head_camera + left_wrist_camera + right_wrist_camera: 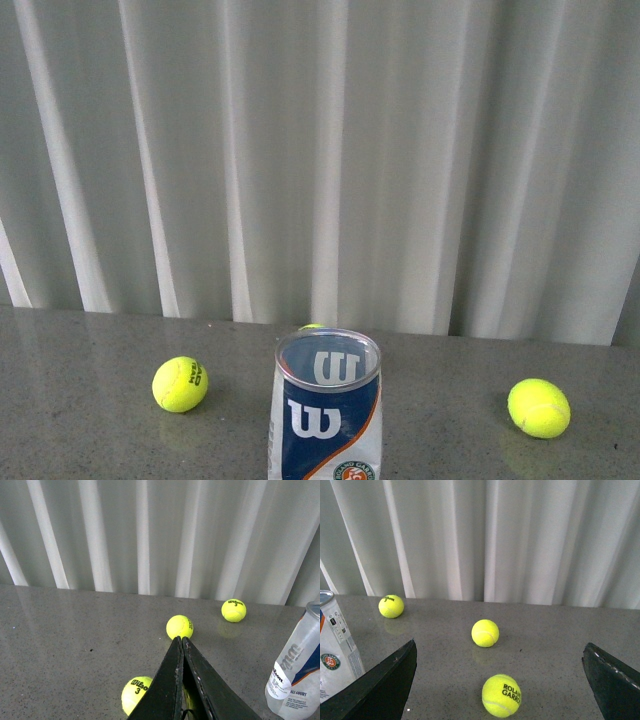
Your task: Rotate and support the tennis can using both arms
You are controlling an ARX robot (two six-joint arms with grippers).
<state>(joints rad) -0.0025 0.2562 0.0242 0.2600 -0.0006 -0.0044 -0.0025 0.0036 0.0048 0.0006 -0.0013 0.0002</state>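
The tennis can (326, 410) stands upright on the grey speckled table (90, 420), at the near edge of the front view and roughly midway across it, its lower part cut off by the frame. It is a clear plastic tube with a silvery rim around an open top; through the transparent upper band a pale reversed "W" shows on the far wall. Below that runs a dark blue label with a white Wilson "W", an orange stripe curving down its right side, and the top of a round Roland-Garros logo at the bottom. One yellow tennis ball (180, 384) lies to the can's left, another (539, 407) lies well apart on its right, and the top of a third (312, 326) peeks out just behind the rim. White pleated curtains (320, 150) hang behind the table. Neither arm appears in the front view. In the left wrist view the left gripper (180, 640) has its black fingers pressed together with nothing between them, and the can (296, 672) stands off to one side, not touching them. In the right wrist view the right gripper (500, 680) has its fingers spread wide and empty, the can (334, 647) just beside one finger (385, 685).
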